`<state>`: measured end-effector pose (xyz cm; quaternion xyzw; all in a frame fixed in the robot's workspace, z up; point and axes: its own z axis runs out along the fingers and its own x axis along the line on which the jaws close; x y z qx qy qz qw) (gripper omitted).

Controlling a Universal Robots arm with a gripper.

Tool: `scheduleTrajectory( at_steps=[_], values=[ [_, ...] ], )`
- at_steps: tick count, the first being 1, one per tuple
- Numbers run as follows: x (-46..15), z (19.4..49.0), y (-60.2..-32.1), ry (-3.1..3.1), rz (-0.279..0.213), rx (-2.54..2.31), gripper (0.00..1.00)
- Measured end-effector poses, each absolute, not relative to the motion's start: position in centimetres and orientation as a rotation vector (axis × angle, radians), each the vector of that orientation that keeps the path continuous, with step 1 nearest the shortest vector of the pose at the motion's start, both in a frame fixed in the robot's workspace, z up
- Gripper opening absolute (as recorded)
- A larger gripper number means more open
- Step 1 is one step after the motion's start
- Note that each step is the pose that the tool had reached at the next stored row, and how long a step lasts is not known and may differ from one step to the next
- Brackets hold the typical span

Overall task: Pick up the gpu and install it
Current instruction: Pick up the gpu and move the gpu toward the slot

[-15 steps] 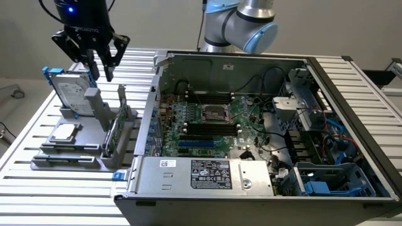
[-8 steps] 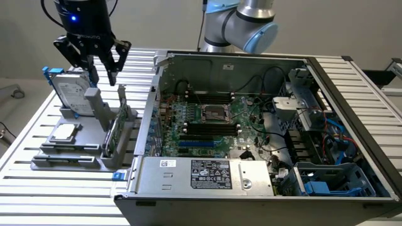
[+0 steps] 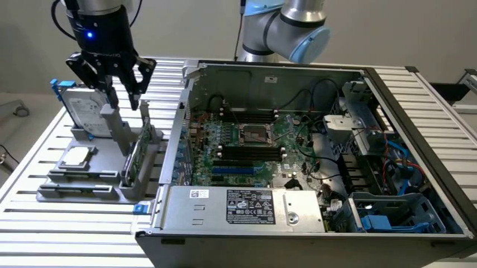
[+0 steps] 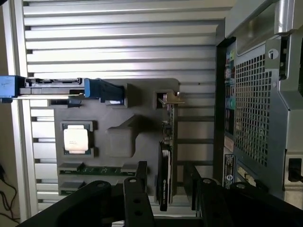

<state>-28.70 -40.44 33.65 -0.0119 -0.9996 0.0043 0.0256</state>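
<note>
Gripper [image 3: 124,104] fingers spread apart, nothing held. It hangs over the gray holder [image 3: 97,170] on the slatted table [image 3: 67,229], at the exterior view's left. The gpu [image 3: 142,139] stands on edge in a holder slot (silver bracket end up, on the side nearest the open computer case [image 3: 313,72]). In the wrist view the gripper [image 4: 164,166] fingers sit either side of the gpu [image 4: 166,151], not touching it. Hard drive [image 3: 82,109] in a blue frame stands beside it; processor chip [image 3: 78,157] lies flat.
</note>
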Motion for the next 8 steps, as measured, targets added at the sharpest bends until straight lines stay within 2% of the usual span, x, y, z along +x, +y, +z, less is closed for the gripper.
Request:
scheduleTrajectory(
  at_steps=[8],
  values=[
    [-28.7,32.2,-41.1,-3.090,0.013,-0.037,0.44]
  ],
)
